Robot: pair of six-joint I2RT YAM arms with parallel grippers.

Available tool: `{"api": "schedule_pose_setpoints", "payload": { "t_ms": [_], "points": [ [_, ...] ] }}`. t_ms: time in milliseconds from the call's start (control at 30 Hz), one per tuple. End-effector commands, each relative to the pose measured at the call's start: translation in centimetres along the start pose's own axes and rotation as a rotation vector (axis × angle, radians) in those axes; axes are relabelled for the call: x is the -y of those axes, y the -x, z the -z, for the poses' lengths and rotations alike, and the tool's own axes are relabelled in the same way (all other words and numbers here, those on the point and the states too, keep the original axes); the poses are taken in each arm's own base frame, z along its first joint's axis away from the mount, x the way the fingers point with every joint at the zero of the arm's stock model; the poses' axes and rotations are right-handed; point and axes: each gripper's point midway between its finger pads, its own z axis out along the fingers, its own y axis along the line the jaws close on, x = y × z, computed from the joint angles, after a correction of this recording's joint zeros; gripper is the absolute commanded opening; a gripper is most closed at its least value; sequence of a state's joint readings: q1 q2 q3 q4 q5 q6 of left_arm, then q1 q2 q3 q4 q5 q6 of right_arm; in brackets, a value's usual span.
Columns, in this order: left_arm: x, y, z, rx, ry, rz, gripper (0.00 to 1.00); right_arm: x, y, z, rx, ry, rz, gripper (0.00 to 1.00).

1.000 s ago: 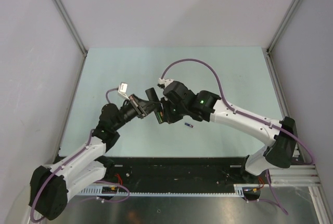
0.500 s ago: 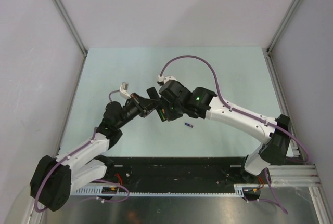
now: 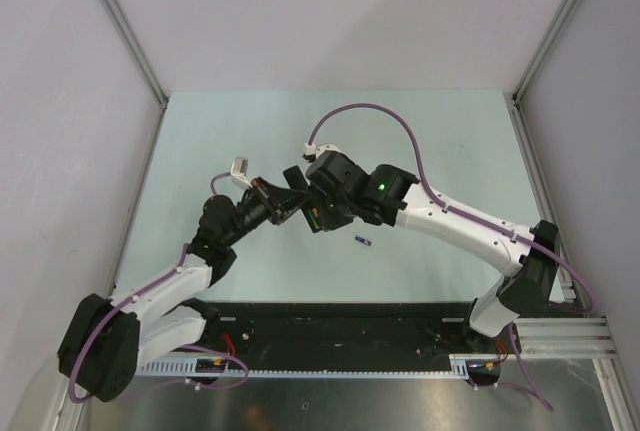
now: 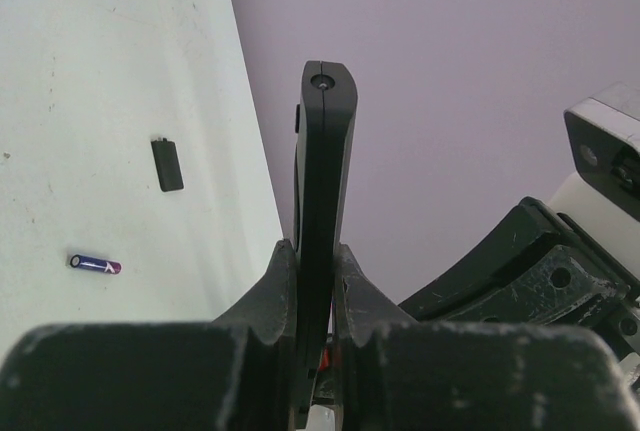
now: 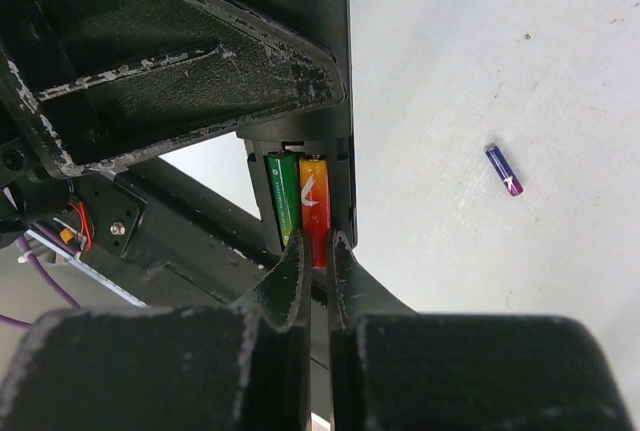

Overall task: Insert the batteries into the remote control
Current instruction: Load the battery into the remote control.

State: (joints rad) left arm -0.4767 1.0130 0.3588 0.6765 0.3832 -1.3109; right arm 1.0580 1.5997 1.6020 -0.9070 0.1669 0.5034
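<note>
My left gripper (image 4: 313, 251) is shut on the remote control (image 4: 325, 151), a slim black bar held on edge above the table. In the right wrist view its open recess (image 5: 300, 166) holds a green battery (image 5: 283, 201) and a red-orange battery (image 5: 314, 216) side by side. My right gripper (image 5: 316, 241) is shut, its tips right at the near end of the red battery. From above, both grippers meet at mid-table, left (image 3: 283, 201) and right (image 3: 315, 213), around the remote (image 3: 293, 186).
A blue-purple battery (image 3: 363, 242) lies loose on the pale green table, right of the grippers, also visible from the wrists (image 5: 504, 170) (image 4: 95, 264). A small black flat cover piece (image 4: 167, 164) lies on the table beyond it. Grey walls enclose the table.
Both grippers and the remote have shifted slightly up together. The loose blue-purple battery has not moved.
</note>
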Motion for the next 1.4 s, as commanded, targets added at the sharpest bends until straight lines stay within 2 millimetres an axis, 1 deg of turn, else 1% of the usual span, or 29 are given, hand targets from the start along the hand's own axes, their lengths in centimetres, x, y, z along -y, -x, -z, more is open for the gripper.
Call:
{"api": "schedule_pose_setpoints", "payload": {
  "t_ms": [0, 133, 300, 567, 867, 1133, 1367],
  "points": [
    [8.0, -1.6, 1.5, -0.113, -0.282, 0.021, 0.0, 1.7, 1.1, -1.7, 0.026, -0.09, -0.008, 0.05],
    [7.8, -1.3, 1.4, -0.108, -0.277, 0.021, 0.0, 1.7, 1.0, -1.6, 0.021, -0.094, -0.003, 0.13],
    [7.5, -1.2, 1.3, -0.105, -0.269, 0.026, 0.0, 1.9, 1.1, -1.5, 0.018, -0.101, 0.0, 0.18],
    [6.7, -1.1, 1.0, -0.107, -0.246, 0.042, 0.0, 1.9, 1.1, -1.4, 0.011, -0.107, 0.001, 0.22],
    [6.8, -0.8, 0.6, -0.103, -0.244, 0.06, 0.0, 2.2, 1.2, -1.3, 0.008, -0.123, 0.0, 0.27],
    [6.4, -0.6, 0.1, -0.106, -0.233, 0.07, 0.0, 2.5, 1.8, -0.8, 0.02, -0.146, -0.012, 0.34],
    [5.5, -0.8, -0.1, -0.11, -0.21, 0.079, 0.0, 2.4, 2.4, -0.7, 0.029, -0.146, -0.02, 0.41]
  ]
}}
